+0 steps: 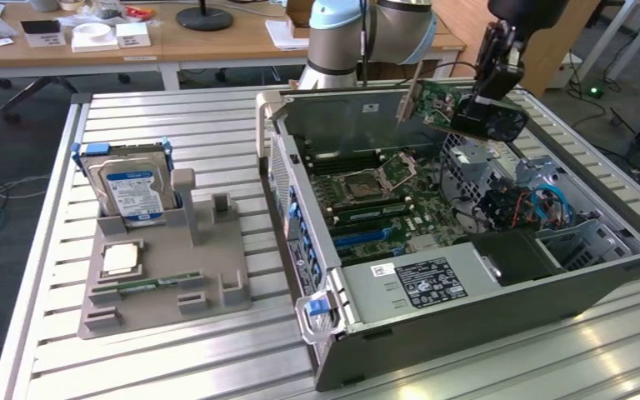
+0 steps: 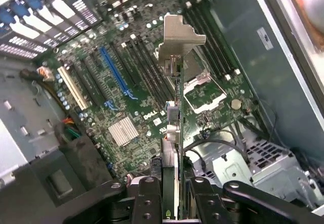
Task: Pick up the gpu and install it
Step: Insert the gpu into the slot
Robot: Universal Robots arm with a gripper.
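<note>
In the wrist view the gripper (image 2: pixel 174 204) is nearest. Its two dark fingers (image 2: pixel 147 201) are closed onto the near end of the gpu (image 2: pixel 178 128) and clamp the card edge-on between them. The card runs away from the fingers to its silver metal bracket (image 2: pixel 179 37) at the far end. Beyond it lies the green motherboard (image 2: pixel 147 115), apart from the card. A long blue expansion slot (image 2: pixel 114 72) and a ribbed silver heat sink (image 2: pixel 124 131) sit to one side of the card's line, and the processor socket (image 2: pixel 205 90) sits to the other.

In the exterior view the closest thing is the slatted metal table (image 1: pixel 187 367). On it lies the open computer case (image 1: pixel 453 308) on its side, with its labelled power supply cover (image 1: pixel 426 283) towards the camera. To the exterior view's left of the case stands a grey parts holder (image 1: pixel 231 287). It carries a processor chip (image 1: pixel 120 260), a narrow memory stick (image 1: pixel 142 285) just in front of that, and an upright hard drive (image 1: pixel 133 192) with a blue-white label at its far end.

Farther back, the arm holds the card tilted in the air above the rear of the case, clear of the board and not seated in any slot. Behind it rises the arm's pale blue and grey base (image 1: pixel 342 42). Past that stand wooden desks (image 1: pixel 97 46) with small white boxes on them.
</note>
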